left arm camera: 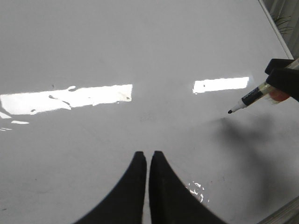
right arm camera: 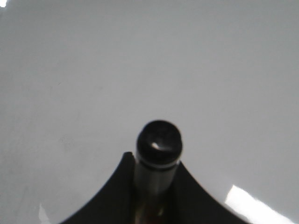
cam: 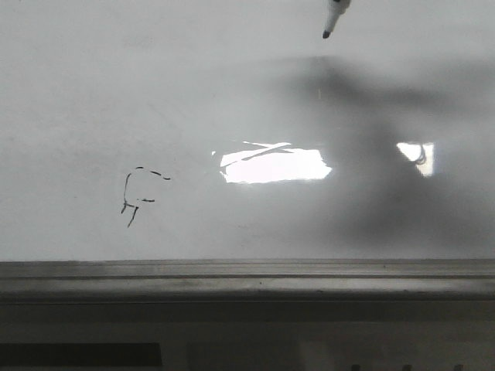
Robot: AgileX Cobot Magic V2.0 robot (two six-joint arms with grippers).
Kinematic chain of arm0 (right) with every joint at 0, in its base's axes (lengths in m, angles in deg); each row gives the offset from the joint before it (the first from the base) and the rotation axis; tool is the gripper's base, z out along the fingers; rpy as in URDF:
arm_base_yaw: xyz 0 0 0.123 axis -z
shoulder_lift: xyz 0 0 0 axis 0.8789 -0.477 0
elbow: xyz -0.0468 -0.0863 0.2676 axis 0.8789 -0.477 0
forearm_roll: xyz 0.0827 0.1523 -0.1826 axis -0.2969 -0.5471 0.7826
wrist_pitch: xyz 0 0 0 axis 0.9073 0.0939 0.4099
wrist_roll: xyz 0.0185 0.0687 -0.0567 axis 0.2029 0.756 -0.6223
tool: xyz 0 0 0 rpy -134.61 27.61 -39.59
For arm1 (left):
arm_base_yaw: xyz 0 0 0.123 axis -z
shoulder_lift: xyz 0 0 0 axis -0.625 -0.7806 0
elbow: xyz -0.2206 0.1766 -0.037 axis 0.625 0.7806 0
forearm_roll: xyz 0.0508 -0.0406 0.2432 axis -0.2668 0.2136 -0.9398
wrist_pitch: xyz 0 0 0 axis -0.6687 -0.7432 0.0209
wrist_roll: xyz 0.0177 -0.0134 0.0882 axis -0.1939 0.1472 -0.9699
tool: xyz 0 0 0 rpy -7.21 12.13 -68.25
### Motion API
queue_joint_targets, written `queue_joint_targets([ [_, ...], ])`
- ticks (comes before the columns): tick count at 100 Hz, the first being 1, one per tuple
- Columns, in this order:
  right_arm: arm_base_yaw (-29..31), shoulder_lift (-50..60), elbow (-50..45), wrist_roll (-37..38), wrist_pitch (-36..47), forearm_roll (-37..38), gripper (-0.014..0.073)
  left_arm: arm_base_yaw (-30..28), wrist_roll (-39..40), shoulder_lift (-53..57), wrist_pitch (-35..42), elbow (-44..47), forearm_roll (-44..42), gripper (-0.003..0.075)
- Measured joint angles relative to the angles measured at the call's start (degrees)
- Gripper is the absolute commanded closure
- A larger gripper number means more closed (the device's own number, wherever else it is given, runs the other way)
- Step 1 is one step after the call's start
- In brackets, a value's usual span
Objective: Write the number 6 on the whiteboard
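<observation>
front view, board: i see the whiteboard (cam: 155, 100) filling the view, with a bright glare patch (cam: 274, 165) near the middle and a grey ledge (cam: 247, 280) along its near edge.
front view, marks: only a small broken scribble (cam: 139, 193) of short dashes shows, toward my left. no number 6 is on the board yet, so i judge the writing has not started.
front view, pen: the marker (cam: 334, 17) enters from the top edge on my right, tip pointing down and clear of its own shadow (cam: 363, 100), so i judge it is off the surface.
left wrist view, left gripper: the left gripper (left arm camera: 148, 161) has its two dark fingers pressed together with nothing between them, hanging idle above bare board.
left wrist view, pen: from here the marker sits at the far side, tip black and bare, held in the right gripper (left arm camera: 285, 79); a gap shows between tip and shadow.
right wrist view, right gripper: the fingers clamp the marker barrel on both sides, and i look straight down its dark end at plain board.
how i would do it: i would lower the tip slowly until it just meets its shadow, with light pressure so the line does not break into dashes like the scribble.
placement: i would start the stem in open board well apart from the scribble and away from the glare, so i can watch the stroke.
risk: pressing too hard could slide the marker in the grip.
</observation>
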Motion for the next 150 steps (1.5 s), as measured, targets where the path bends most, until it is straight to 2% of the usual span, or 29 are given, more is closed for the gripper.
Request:
queue_joint_targets([
  [42, 0.9, -3.5, 0.0, 0.2, 2.4, -0.3, 0.0657, 0.0, 0.0, 0.0, 0.0, 0.0, 0.0, 0.0741],
  [58, -0.9, -4.4, 0.0, 4.2, 2.7, -0.3, 0.0657, 0.0, 0.0, 0.0, 0.0, 0.0, 0.0, 0.0741],
  [89, -9.0, -4.4, 0.2, 6.0, -9.4, 0.1, 0.0657, 0.0, 0.0, 0.0, 0.0, 0.0, 0.0, 0.0741],
  [106, -9.5, -0.8, 0.3, 6.2, -17.7, -0.5, 0.0657, 0.0, 0.0, 0.0, 0.0, 0.0, 0.0, 0.0741],
  [118, -7.8, 2.9, 0.3, 6.0, -21.7, -0.8, 0.0657, 0.0, 0.0, 0.0, 0.0, 0.0, 0.0, 0.0741],
  [133, -5.6, 4.8, 0.2, 5.6, -22.3, -1.1, 0.0657, 0.0, 0.0, 0.0, 0.0, 0.0, 0.0, 0.0741],
  [150, -5.5, 3.1, 0.2, 5.4, -17.8, -0.7, 0.0657, 0.0, 0.0, 0.0, 0.0, 0.0, 0.0, 0.0741],
])
